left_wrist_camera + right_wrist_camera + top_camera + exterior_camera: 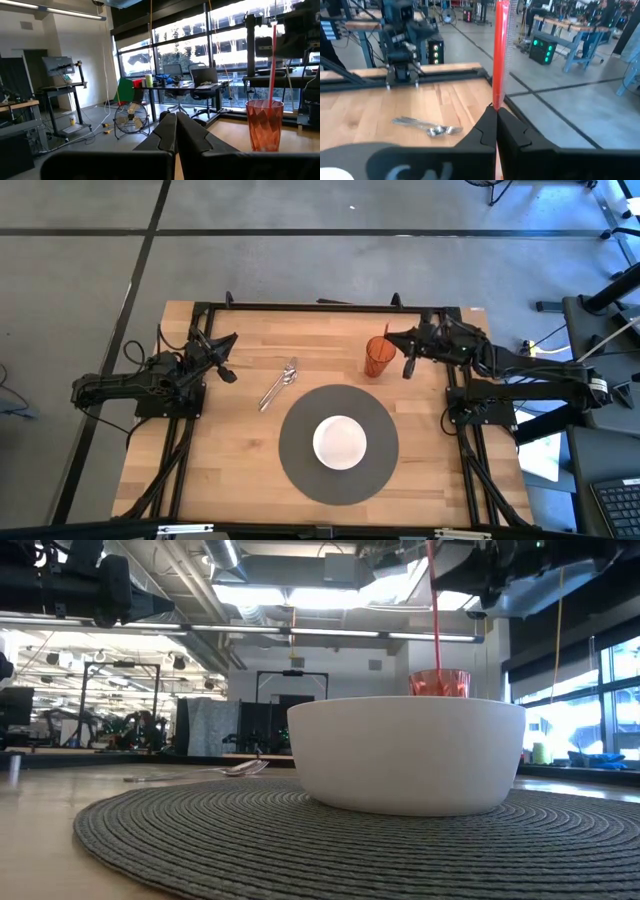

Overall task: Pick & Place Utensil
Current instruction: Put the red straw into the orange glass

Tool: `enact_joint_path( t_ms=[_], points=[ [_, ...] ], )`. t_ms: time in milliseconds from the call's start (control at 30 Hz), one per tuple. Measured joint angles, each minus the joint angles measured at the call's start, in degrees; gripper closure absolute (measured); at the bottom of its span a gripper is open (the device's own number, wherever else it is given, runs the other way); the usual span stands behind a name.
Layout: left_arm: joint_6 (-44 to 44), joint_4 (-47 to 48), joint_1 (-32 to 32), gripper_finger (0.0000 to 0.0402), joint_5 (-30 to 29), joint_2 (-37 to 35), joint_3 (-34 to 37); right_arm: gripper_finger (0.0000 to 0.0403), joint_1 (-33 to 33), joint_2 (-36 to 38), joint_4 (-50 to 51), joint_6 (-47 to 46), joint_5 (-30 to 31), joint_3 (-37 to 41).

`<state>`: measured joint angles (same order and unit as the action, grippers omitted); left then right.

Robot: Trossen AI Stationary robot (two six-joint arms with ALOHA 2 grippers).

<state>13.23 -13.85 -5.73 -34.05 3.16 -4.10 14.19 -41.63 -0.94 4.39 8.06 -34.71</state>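
Resting clenched and empty, left gripper (pixel 226 372) was nearer. Utensils (pixel 279 384) lay just beyond its fingertips, long axis diagonal. Right gripper (pixel 408 366) pinched a red straw (pixel 500 55).

On the wooden table (pixel 220 470): one round grey placemat (pixel 300 470), one white bowl (pixel 340 442) at its centre, and one red tumbler (pixel 377 359) with a single red straw (pixel 273 65) standing in it. Beside the mat lies a small cluster of metal utensils (pixel 278 385); the right wrist view suggests at least a spoon and a fork, though the exact count cannot be told. Two dark arms flank the scene, each with one gripper, the left gripper (pixel 228 372) and the right gripper (pixel 409 366), making two in all.
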Motion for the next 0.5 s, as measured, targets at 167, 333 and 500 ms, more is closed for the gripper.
enact_joint_path(
  t_ms=[167, 333, 500],
  points=[
    [0.0, -0.01, 0.0, 0.0399, 0.01, -0.01, 0.0, 0.0403, 1.31, 0.02, -1.75, -1.06, -0.01, 2.84],
    [0.0, -0.02, -0.01, 0.0396, 0.01, -0.01, 0.0, 0.0403, 3.1, 0.02, -2.61, -2.56, -0.05, 5.12],
    [0.0, -0.02, 0.0, 0.0398, 0.01, -0.01, 0.0, 0.0403, 4.13, 0.02, -4.79, -4.02, -0.05, 8.12]
  ],
)
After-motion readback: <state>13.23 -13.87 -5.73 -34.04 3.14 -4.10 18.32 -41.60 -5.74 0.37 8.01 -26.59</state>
